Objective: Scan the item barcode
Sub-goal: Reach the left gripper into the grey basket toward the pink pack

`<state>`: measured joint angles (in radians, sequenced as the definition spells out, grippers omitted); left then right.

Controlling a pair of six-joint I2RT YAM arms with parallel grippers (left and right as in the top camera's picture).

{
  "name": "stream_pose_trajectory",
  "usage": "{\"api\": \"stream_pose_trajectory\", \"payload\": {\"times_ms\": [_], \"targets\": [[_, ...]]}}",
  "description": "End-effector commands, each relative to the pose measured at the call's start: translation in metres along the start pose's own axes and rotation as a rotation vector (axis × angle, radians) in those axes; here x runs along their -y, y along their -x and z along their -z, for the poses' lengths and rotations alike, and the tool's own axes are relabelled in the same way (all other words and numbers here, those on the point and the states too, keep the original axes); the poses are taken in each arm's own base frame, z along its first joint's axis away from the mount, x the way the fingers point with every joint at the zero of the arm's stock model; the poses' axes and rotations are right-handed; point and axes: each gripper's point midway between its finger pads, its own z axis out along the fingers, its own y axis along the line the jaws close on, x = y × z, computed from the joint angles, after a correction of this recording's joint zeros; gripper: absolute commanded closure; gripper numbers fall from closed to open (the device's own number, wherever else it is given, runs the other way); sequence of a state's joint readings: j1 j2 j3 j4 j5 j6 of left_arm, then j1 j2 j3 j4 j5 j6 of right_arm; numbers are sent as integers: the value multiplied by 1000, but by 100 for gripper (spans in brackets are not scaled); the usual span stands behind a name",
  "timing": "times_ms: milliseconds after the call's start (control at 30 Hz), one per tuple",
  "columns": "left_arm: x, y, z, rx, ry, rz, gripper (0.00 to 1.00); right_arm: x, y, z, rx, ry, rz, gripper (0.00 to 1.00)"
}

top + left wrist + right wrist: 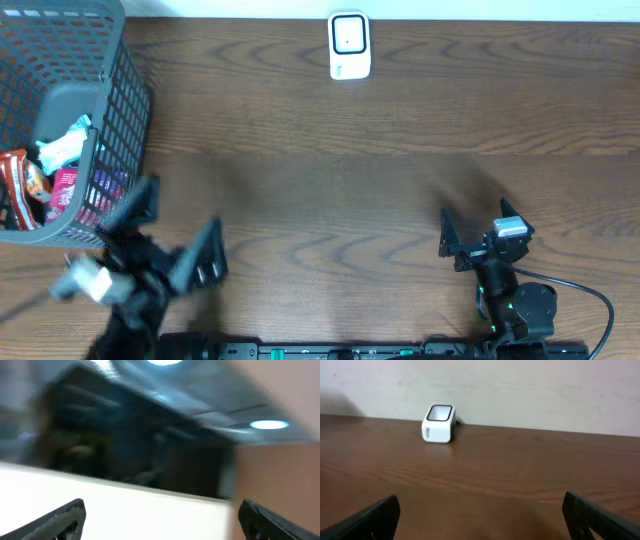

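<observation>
Nearest me, the left gripper (183,207) sits at the near left of the table (330,190), smeared with blur in the overhead view. Its two dark, flat fingers are spread as wide as they go, with nothing between them and nothing touching them. The left wrist camera is also blurred and tilted upward. It shows only the two finger tips in the bottom corners, a pale band, a dark glossy panel and ceiling lights, with no table and no item.

At the near right, the right gripper (476,215) is sharp. Its black fingers are fully apart and empty, clear of the wood, with a cable trailing off its base. From its own wrist camera, the right gripper (481,510) has only bare tabletop in the gap between its fingers.

The table is dark brown wood with a long wavy grain and a dull sheen.

Farther back on the left stands a grey plastic basket (118,95) with lattice walls. Part of it runs out of the overhead frame. The items to scan lie inside: a crinkled red packet (22,180), a white and teal packet (62,145) and a pink packet (66,186). Only the overhead view shows them.

At the far edge, near the middle, is the scanner (349,45), a small white rounded block with a dark-rimmed window. The right wrist view shows the scanner (439,423) from the side, standing against a pale wall.
</observation>
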<state>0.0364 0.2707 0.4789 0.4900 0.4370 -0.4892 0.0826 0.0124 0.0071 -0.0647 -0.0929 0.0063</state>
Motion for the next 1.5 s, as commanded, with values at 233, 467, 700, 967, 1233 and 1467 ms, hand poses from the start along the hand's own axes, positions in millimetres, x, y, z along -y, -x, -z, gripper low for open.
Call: {"api": "stream_pose_trajectory", "payload": {"times_ms": [233,467,700,967,1233,1467], "targets": [[-125,80,-98,-234,688,-452,2,2,-1,0,-3,-11,3,1],[-237,86,-92,-592,1090,-478,2,2,-1,0,-3,-11,3,1],[-291,24,-48,-879,1149,-350,2,2,-1,0,-3,-11,3,1],[-350,9,33,-778,1530,55,2,2,-1,0,-3,-11,3,1],[-367,-33,82,-928,1653,247,2,2,-1,0,-3,-11,3,1],[-375,-79,99,-1002,1723,411,2,2,-1,0,-3,-11,3,1]]}}
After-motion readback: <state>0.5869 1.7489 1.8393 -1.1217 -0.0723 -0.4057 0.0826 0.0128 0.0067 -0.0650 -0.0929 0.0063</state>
